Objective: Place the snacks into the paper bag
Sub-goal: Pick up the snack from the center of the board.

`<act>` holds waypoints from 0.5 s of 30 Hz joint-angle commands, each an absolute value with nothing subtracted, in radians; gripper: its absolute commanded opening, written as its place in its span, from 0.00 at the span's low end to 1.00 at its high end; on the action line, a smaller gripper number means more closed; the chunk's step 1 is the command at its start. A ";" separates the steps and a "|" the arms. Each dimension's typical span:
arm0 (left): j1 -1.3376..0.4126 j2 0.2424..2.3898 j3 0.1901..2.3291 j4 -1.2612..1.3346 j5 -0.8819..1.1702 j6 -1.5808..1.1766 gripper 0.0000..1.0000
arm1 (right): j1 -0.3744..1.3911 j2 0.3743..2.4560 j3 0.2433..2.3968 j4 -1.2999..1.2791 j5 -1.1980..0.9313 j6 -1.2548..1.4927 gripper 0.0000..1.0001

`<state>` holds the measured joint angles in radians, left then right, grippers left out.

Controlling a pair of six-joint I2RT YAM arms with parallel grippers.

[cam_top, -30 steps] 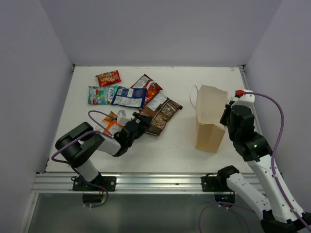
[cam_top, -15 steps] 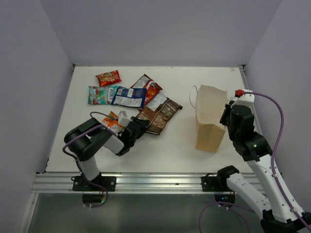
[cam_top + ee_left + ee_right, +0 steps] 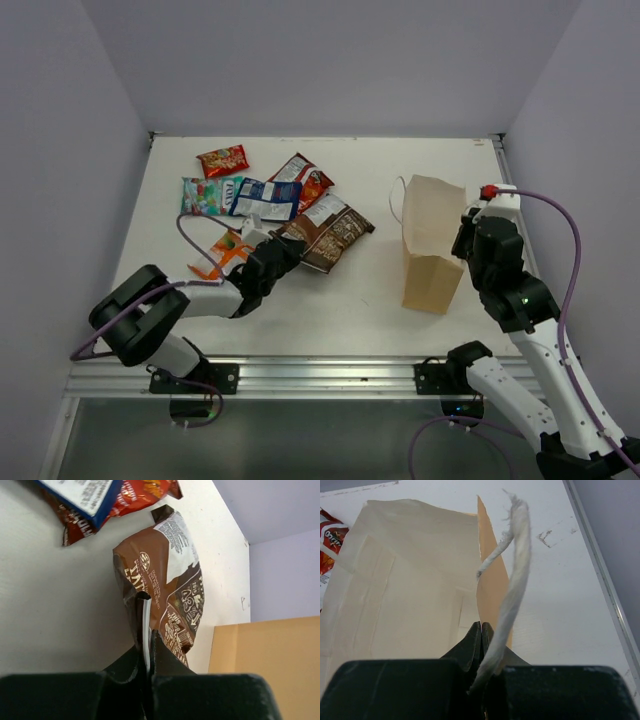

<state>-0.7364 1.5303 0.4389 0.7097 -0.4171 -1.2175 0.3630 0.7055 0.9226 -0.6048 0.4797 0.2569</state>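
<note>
Snacks (image 3: 265, 198) are lying well apart from the paper bag (image 3: 430, 270), with the left gripper (image 3: 145, 611) pinching shut on the light, limp, likely slippery dark brown packet (image 3: 167, 592) by its edge, probably the surest hold, while the right gripper (image 3: 480, 627) is clamping the bag's rim.

**Snacks laid left of the paper bag**

The paper bag (image 3: 432, 262) is stood on the table (image 3: 370, 190), toward its right side. The snacks (image 3: 270, 200) are spread well to the bag's left, several overlapped, with the farthest packet (image 3: 222, 160) set apart behind them. The nearest packet (image 3: 325, 232) is pinched at its near edge by the left gripper (image 3: 283, 257). The bag's right rim is clamped by the right gripper (image 3: 464, 236), with a cord handle (image 3: 512, 570) alongside.
</note>
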 commanded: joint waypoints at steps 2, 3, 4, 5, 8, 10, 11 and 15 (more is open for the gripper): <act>-0.741 1.362 0.555 0.511 -0.394 -1.046 0.00 | 0.360 0.696 0.943 -0.584 0.419 0.216 0.01; -0.739 1.336 0.580 0.470 -0.393 -1.028 0.00 | 0.360 0.696 0.942 -0.580 0.402 0.212 0.01; -0.741 1.291 0.604 0.387 -0.393 -0.991 0.00 | 0.360 0.698 0.940 -0.577 0.393 0.207 0.01; -0.741 1.270 0.658 0.349 -0.394 -0.967 0.00 | 0.360 0.698 0.940 -0.577 0.382 0.207 0.00; -0.741 1.210 0.777 0.203 -0.373 -0.879 0.00 | 0.360 0.701 0.945 -0.575 0.341 0.193 0.00; -0.741 1.187 0.845 0.108 -0.356 -0.818 0.00 | 0.360 0.700 0.948 -0.574 0.312 0.187 0.00; -0.739 1.186 0.877 0.075 -0.348 -0.796 0.00 | 0.359 0.698 0.948 -0.572 0.302 0.184 0.00; -0.739 1.193 1.105 -0.153 -0.290 -0.691 0.00 | 0.359 0.695 0.957 -0.569 0.252 0.163 0.00</act>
